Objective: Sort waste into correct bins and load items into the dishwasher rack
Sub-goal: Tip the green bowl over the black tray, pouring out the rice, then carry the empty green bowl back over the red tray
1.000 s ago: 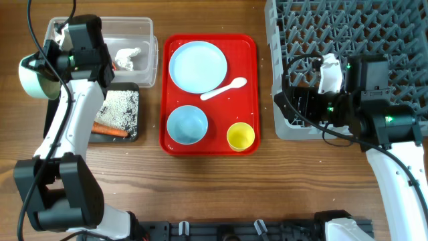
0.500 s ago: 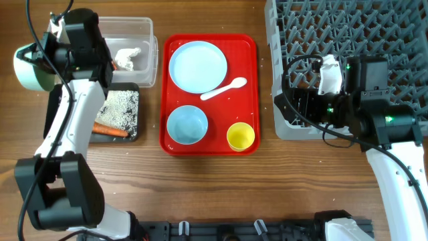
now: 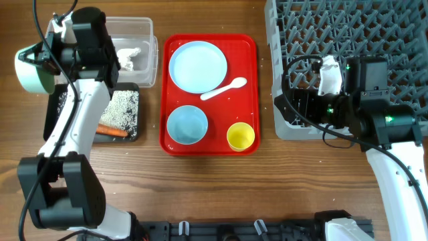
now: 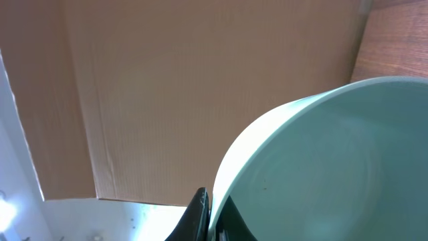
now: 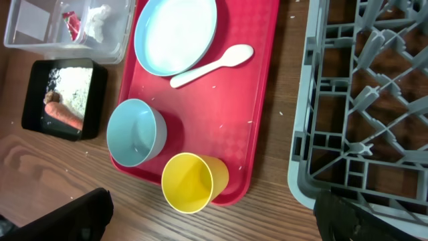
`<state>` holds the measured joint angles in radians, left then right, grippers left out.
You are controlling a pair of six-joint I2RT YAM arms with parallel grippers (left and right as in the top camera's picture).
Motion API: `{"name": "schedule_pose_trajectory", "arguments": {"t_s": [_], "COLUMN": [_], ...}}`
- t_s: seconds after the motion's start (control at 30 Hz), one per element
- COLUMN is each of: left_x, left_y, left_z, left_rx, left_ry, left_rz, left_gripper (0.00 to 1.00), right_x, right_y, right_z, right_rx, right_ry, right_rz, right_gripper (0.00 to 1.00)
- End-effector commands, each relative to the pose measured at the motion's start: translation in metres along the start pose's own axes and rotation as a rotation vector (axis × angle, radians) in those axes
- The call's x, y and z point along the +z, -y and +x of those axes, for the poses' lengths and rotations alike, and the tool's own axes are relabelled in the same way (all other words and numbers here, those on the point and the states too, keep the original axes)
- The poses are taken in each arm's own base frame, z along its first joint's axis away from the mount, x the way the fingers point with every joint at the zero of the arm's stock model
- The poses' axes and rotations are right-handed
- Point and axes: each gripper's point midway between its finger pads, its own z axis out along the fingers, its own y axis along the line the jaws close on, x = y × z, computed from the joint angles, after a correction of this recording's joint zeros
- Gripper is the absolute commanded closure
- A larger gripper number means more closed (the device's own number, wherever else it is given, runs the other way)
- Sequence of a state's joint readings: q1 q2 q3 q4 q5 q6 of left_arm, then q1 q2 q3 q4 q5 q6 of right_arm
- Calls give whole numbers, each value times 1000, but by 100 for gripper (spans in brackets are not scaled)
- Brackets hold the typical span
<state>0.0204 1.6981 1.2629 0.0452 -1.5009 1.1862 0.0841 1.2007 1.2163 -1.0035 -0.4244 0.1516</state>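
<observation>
My left gripper (image 3: pixel 48 67) is shut on the rim of the pale-green bowl (image 3: pixel 30 72), holding it tilted at the table's far left, beside the clear tub (image 3: pixel 137 30). In the left wrist view the bowl (image 4: pixel 334 161) fills the right side, its rim pinched by my fingers (image 4: pixel 210 215). The tub holds white tissue (image 3: pixel 128 57) and a red wrapper (image 5: pixel 72 23). The black tray (image 3: pixel 132 134) holds rice (image 3: pixel 120 106) and a carrot (image 3: pixel 110 130). My right gripper (image 5: pixel 214 224) is open and empty, at the grey dishwasher rack's (image 3: pixel 348 40) left edge.
A red serving tray (image 3: pixel 208 146) in the middle carries a large light-blue plate (image 3: pixel 198 65), a white spoon (image 3: pixel 224 88), a smaller light-blue dish (image 3: pixel 186 124) and a yellow cup (image 3: pixel 241 136). Brown cardboard (image 4: pixel 167 94) stands behind the bowl.
My left arm has shifted slightly toward the far side with the bowl still in its grip. The right arm has not moved.
</observation>
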Motion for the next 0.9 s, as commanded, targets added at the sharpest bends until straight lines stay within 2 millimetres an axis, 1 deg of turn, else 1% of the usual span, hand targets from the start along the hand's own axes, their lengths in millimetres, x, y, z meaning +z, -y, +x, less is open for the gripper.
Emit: {"name": "schedule_pose_trajectory", "arguments": {"t_s": [0.0,0.13,0.3,0.4,0.47,0.57,0.63,0.7,0.77,0.83,0.87], "left_x": [-14,-33,-81,-89,-89,-94,-107,-125,-141,-155,-166], "left_y": [-2,-9,-11,-5,4,31,61,87,99,104,105], "left_z": [-3,-15,-36,-39,-37,-36,-37,-37,-39,-42,-43], "left_rx": [-39,-167,-281,-384,-433,-441,-359,-350,-406,-443,-463], "left_ry": [3,57,190,224,225,265,327,368,385,406,428], "left_rz": [-15,-10,23,49,66,143,265,409,501,572,627], "left_gripper": [96,96,96,96,96,96,96,96,96,96,96], "right_x": [2,2,2,2,2,2,2,2,2,2,2], "right_y": [3,3,3,3,3,2,2,2,2,1,1], "right_z": [2,1,1,1,0,-1,-1,-2,-2,-2,-3], "right_rx": [-16,-14,-13,-13,-14,-17,-17,-17,-14,-11,-3], "right_ry": [-12,-10,-9,-9,-7,0,1,2,3,3,6], "right_rz": [11,11,11,11,10,8,8,5,5,5,4], "right_gripper": [0,0,0,0,0,0,0,0,0,0,0]}}
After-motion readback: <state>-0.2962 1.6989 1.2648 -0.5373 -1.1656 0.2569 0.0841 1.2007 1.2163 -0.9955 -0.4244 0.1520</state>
